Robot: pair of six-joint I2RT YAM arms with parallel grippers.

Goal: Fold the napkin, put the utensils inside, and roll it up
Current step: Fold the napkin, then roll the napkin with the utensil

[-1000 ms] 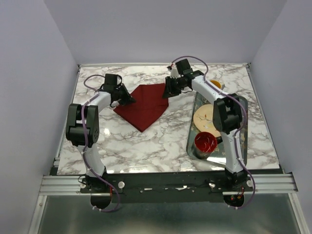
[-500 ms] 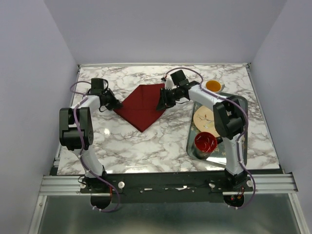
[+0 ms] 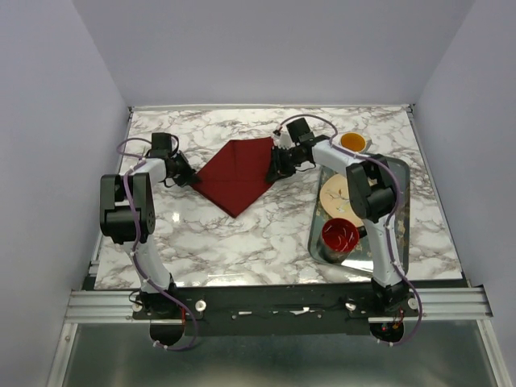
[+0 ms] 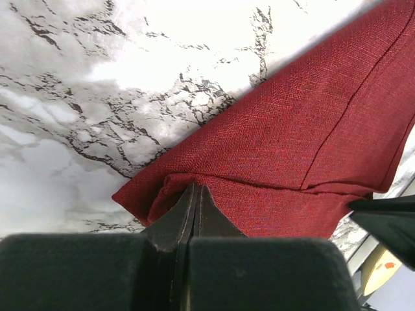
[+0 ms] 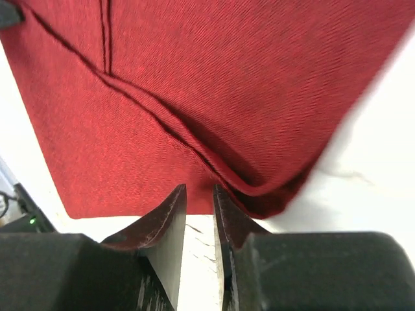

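Note:
The maroon napkin (image 3: 238,173) lies folded on the marble table, its corners pointing left, right and toward me. My left gripper (image 3: 187,177) is at its left corner. In the left wrist view its jaws (image 4: 196,186) are shut, with the raised top layer of the napkin (image 4: 292,149) pinched at the tips. My right gripper (image 3: 276,171) is at the napkin's right corner. In the right wrist view it (image 5: 199,188) is slightly open and empty, with bare table between the fingers and the napkin's doubled edge (image 5: 214,116) just beyond. The blue utensil is not in view.
A metal tray (image 3: 399,234) stands at the right with a pale plate (image 3: 337,193) and a mug with a red inside (image 3: 340,234) on it. A white mug with an orange inside (image 3: 352,141) sits behind it. Purple walls close in the table on three sides.
My left gripper has moved left from the napkin's upper left edge to its left corner. My right gripper has moved nearer along the right edge to the right corner.

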